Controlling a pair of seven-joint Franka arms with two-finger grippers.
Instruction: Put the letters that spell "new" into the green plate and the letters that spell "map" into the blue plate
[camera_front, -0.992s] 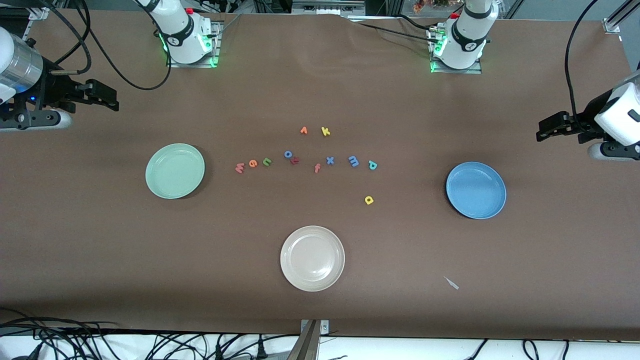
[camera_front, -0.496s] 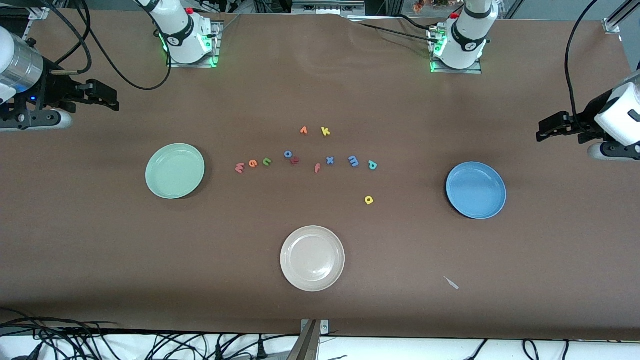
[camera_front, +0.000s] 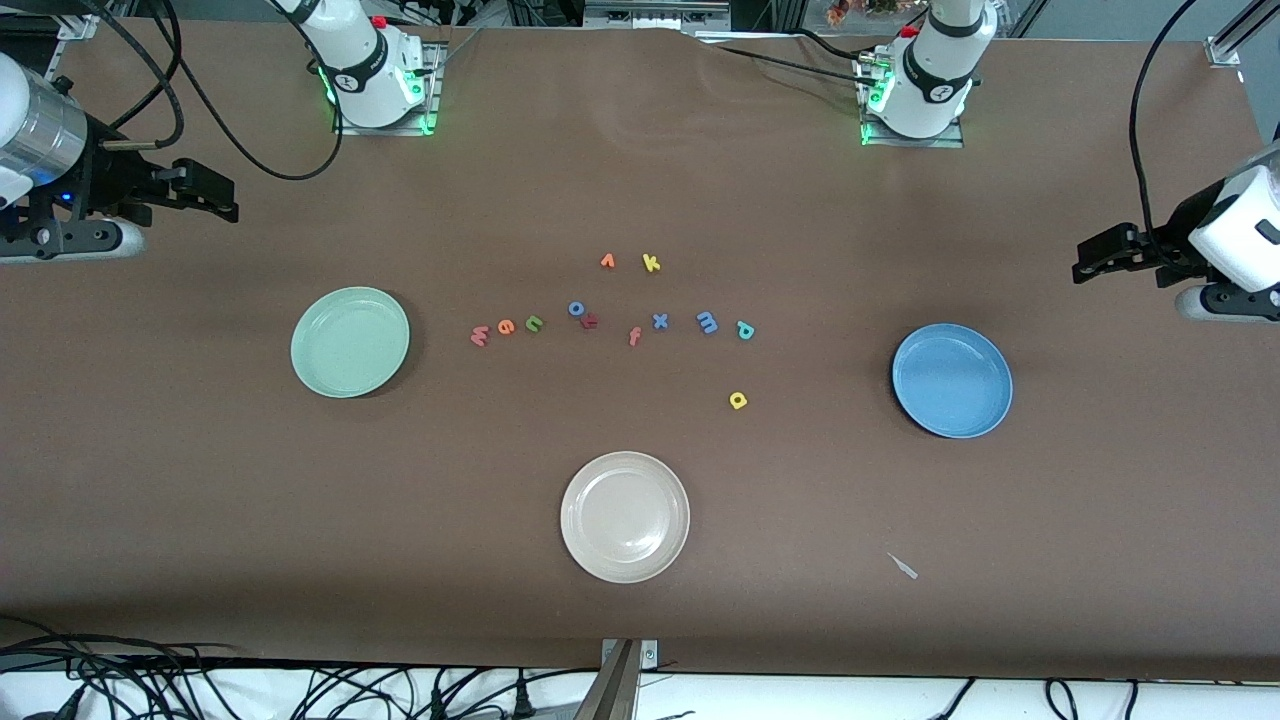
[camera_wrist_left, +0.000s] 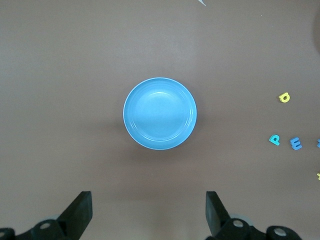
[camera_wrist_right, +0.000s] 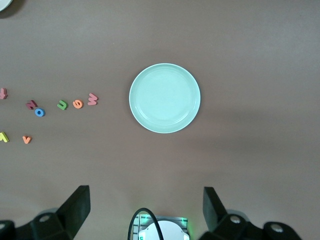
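Both my arms wait, high at the table ends. My left gripper (camera_wrist_left: 148, 212) hangs over bare table near the blue plate (camera_front: 952, 380), jaws apart, holding nothing. My right gripper (camera_wrist_right: 146, 207), jaws apart too, near the green plate (camera_front: 350, 341). w (camera_front: 479, 336), e (camera_front: 506, 325), n (camera_front: 534, 322) lie in a row beside the green plate. m (camera_front: 707, 321), p (camera_front: 745, 330) lie toward the blue plate, a (camera_front: 738, 400) nearer the camera. Both plates hold nothing.

A cream-beige plate (camera_front: 625, 516) sits on the brown table (camera_front: 200, 480), nearest the front camera. Among the scattered letters lie a yellow k (camera_front: 651, 263), an orange v (camera_front: 634, 336), a blue x (camera_front: 660, 321), a blue o (camera_front: 576, 308) and a dark red letter (camera_front: 591, 321) touching that o.
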